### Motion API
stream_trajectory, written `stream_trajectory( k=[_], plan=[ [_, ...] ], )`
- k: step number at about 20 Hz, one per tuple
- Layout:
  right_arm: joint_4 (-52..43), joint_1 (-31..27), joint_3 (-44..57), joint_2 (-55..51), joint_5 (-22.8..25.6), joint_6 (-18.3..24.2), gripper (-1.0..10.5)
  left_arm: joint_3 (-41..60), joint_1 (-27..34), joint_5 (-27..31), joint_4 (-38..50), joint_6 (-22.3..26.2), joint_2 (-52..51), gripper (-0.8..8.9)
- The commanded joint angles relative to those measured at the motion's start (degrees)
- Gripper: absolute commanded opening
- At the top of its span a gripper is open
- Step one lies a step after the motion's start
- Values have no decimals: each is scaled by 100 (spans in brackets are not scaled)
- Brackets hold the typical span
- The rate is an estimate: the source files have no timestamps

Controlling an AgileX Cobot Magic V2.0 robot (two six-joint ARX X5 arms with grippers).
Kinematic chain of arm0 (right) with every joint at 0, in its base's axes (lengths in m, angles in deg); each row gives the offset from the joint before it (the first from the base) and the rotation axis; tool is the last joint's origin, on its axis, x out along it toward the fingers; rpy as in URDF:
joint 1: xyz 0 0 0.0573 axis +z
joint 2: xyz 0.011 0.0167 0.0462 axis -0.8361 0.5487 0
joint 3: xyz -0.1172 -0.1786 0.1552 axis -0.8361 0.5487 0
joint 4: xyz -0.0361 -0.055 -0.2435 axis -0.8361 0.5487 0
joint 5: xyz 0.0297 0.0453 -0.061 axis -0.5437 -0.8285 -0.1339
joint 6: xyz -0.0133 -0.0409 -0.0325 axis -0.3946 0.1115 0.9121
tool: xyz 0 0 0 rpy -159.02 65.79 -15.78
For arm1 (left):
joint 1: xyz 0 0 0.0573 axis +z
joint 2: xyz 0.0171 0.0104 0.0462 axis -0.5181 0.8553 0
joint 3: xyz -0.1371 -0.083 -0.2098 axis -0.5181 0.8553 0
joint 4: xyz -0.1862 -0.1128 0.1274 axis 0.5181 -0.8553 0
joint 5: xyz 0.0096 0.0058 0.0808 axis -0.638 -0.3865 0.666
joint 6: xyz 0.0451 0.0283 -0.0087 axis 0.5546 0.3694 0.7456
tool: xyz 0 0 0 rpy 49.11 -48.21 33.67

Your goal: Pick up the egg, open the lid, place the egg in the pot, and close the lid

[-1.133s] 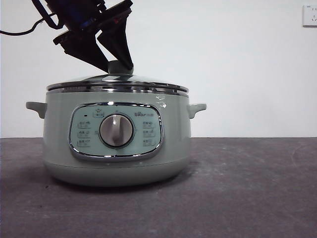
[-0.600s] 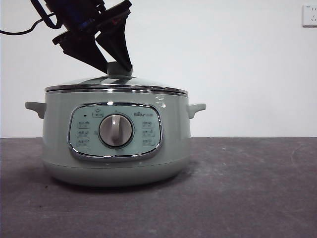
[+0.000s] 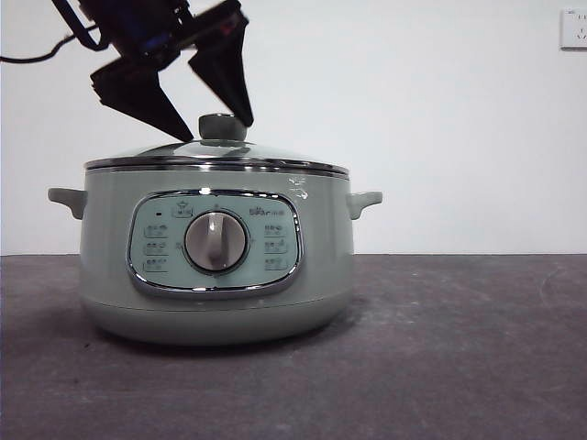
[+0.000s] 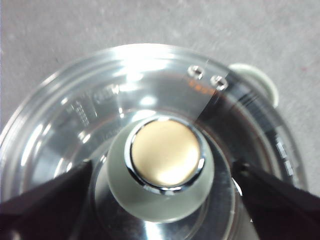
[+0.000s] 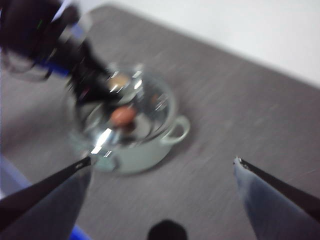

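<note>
The sage-green pot (image 3: 215, 293) stands on the table with the glass lid (image 3: 215, 151) seated flat on its rim. My left gripper (image 3: 218, 131) is open, its jaws standing on either side of the lid's knob (image 3: 221, 126) without touching it. The left wrist view shows the knob (image 4: 165, 152) between the spread jaws, with the lid (image 4: 100, 95) around it. The egg (image 5: 122, 116) shows as a blurred orange oval inside the pot (image 5: 135, 155), seen through the lid in the right wrist view. My right gripper (image 5: 162, 160) is open and empty, high above the table and away from the pot.
The dark grey table (image 3: 459, 348) stretches to the right of the pot. A white wall with a socket (image 3: 573, 27) stands behind. One pot handle (image 4: 260, 82) sticks out past the lid's rim. A cable runs off the left arm at the top left.
The lid has settled level on the pot's rim. The left gripper's jaws, shut on the knob before, have opened and let it go.
</note>
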Motion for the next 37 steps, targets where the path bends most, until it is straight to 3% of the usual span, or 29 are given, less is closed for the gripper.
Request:
stream_trajectory(
  k=[1, 7, 10, 11, 13, 14, 33, 37],
  plan=[
    [212, 2, -9, 111, -267, -120, 472, -72, 2, -17, -111, -52, -234, 485],
    [649, 2, -9, 455, -920, -118, 472, -638, 0, -52, -1349, -35, -695, 469],
    [833, 2, -9, 649, -1027, -98, 467, -1012, 2, -531, -2245, -37, -1093, 461],
    [883, 2, -9, 710, -1027, -101, 435, -1095, 2, -693, -2492, -35, -1237, 384],
    [946, 2, -9, 798, -1027, -101, 152, -1141, 0, -831, -2813, -26, -1552, 58],
    [944, 2, -9, 828, -1025, -96, 3, -1141, 0, -898, -2918, 13, -1679, -13],
    [870, 2, -9, 811, -999, -188, 0, -1141, -9, -909, -3237, 11, -2074, -4],
    [872, 2, -9, 811, -999, -188, 0, -1084, 767, -479, -2750, 1134, -2682, -3]
  ],
)
